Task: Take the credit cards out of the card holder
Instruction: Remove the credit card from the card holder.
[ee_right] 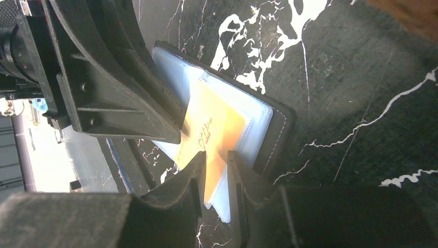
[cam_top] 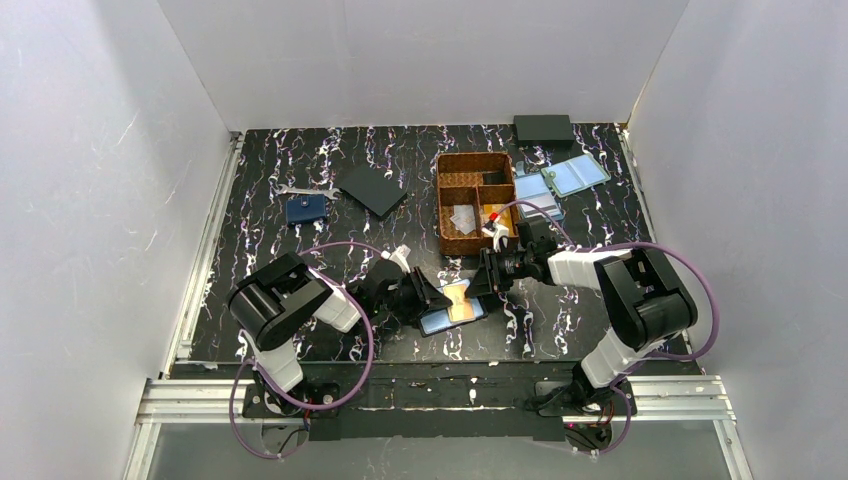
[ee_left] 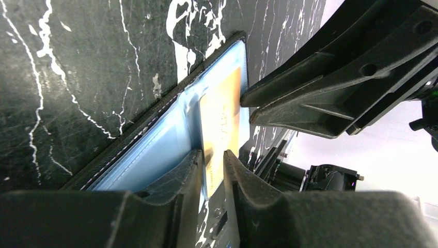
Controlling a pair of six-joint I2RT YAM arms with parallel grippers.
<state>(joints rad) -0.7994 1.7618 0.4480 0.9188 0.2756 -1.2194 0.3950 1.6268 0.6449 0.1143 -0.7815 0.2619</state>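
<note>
One credit card (ee_right: 214,132) shows, orange-gold, and it is where the trouble could start. My two grippers meet it from opposite ends, so if both pull at once it could bow, or simply stay put.

My right gripper (ee_right: 217,155) stands astride the card's edge together with the clear sleeve lip. If it bites both, I judge the sleeve would drag along and the whole card holder (ee_right: 281,129) would lift or skid, since nothing I can see pins it down. My left gripper (ee_left: 213,155) straddles the card's other end. A weak hold there would let the slick plastic slip free.

Both pairs of jaws stand only narrowly apart with the card's edge in the gap. Whether either one really presses on it, I cannot tell.

The card looks flat, thin and glossy, with faint raised script. It lies partly out of its pocket, across the pale blue, clear-sleeved inner face. The holder lies open and flat, with a black stitched rim. It sits on the marbled black table (cam_top: 300,250), just off the near edge of the brown basket (cam_top: 452,165). From that basket, my left gripper reaches in from the near left and my right from the near right.
</note>
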